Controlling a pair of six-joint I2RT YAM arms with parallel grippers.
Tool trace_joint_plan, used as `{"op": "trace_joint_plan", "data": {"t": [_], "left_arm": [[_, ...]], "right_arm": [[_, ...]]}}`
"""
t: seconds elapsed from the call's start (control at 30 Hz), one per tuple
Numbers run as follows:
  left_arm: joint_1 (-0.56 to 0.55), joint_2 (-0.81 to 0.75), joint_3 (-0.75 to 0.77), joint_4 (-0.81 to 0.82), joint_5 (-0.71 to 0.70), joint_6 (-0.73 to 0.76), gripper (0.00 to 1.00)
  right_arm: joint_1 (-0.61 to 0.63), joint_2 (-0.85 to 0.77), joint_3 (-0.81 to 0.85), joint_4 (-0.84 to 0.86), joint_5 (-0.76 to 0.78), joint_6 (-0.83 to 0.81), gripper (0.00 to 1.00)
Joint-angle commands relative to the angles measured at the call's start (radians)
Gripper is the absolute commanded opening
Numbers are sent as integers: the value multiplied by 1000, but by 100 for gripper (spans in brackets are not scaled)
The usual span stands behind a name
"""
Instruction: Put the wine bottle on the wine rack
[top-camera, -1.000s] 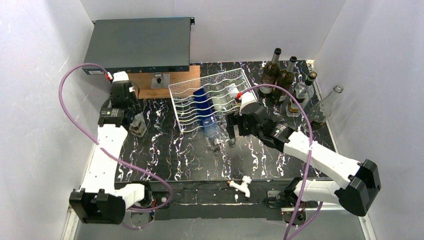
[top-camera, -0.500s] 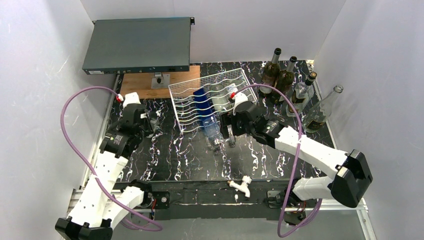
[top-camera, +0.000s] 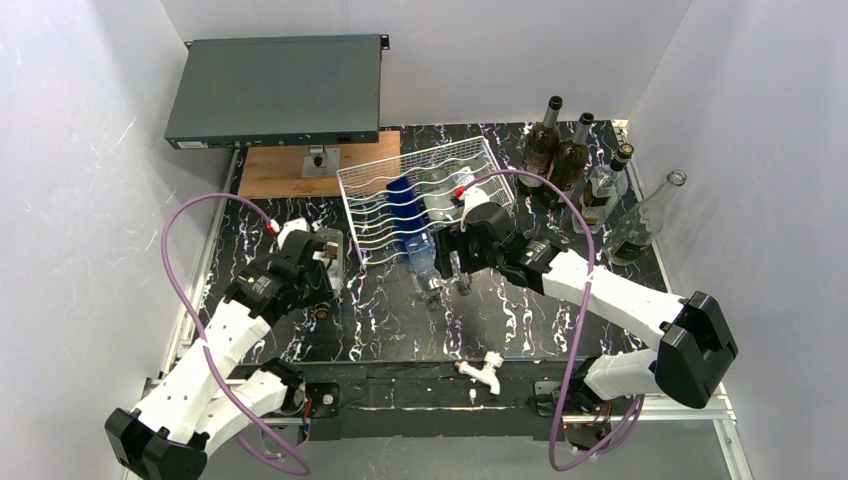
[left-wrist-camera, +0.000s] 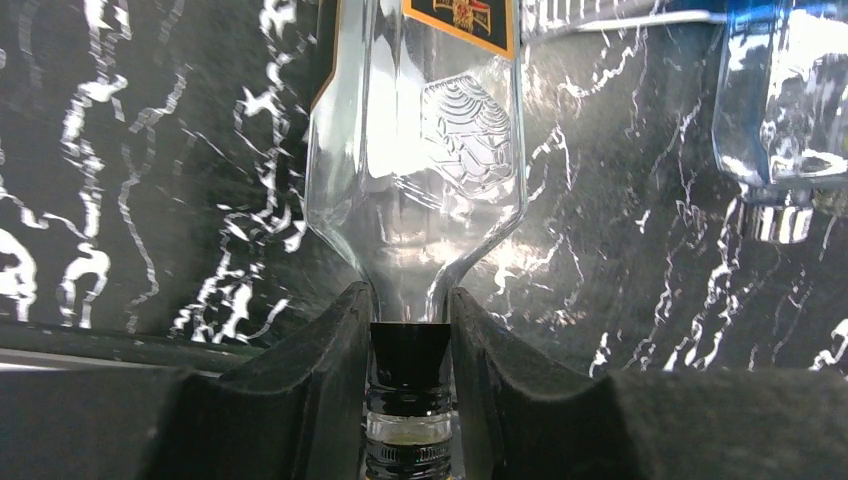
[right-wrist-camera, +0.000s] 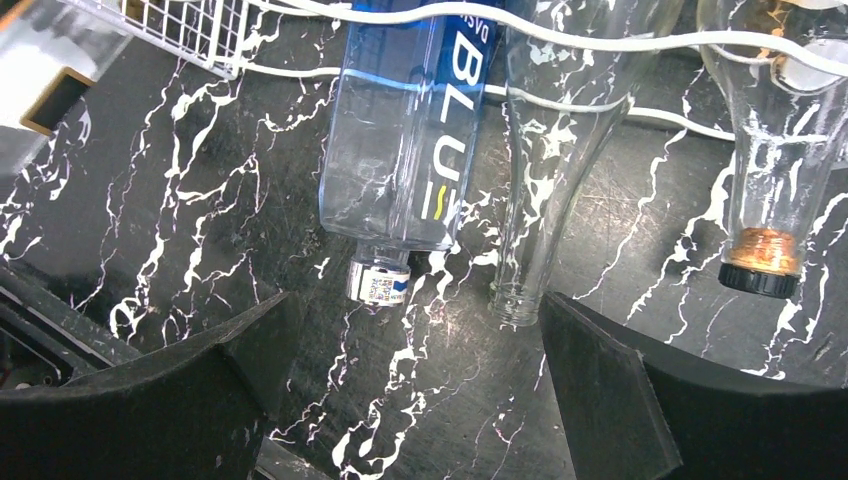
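Observation:
My left gripper (left-wrist-camera: 410, 340) is shut on the black-capped neck of a clear wine bottle (left-wrist-camera: 415, 150) with a black and orange label. In the top view this bottle (top-camera: 334, 252) hangs tilted in the left gripper (top-camera: 322, 283), just off the left front corner of the white wire wine rack (top-camera: 362, 192). A blue bottle (right-wrist-camera: 410, 130), a clear bottle (right-wrist-camera: 535, 220) and a copper-capped one (right-wrist-camera: 765, 250) lie in the rack, necks sticking out at the front. My right gripper (right-wrist-camera: 415, 330) stands open over the table just in front of those necks, holding nothing.
Several upright bottles (top-camera: 572, 160) stand at the back right. A dark grey flat box (top-camera: 275, 90) sits on a stand over a wooden board (top-camera: 290, 172) at the back left. A small white part (top-camera: 487, 370) lies by the near edge.
The left arm has swung from the back left toward the rack's left front corner, carrying the clear bottle and tilting it. The right gripper has shifted slightly left, still open.

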Motion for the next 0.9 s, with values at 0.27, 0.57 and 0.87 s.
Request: {"op": "trace_joint_plan", "data": {"t": [0.27, 0.57, 0.87], "left_arm": [[-146, -13, -151, 137, 105, -250, 0], [-162, -6, -247, 252, 199, -341, 0], [-161, -132, -157, 141, 128, -227, 53]], "right_arm": [[32, 14, 20, 60, -58, -13, 98], [89, 50, 13, 111, -73, 67, 98], [250, 131, 38, 134, -1, 123, 98]]}}
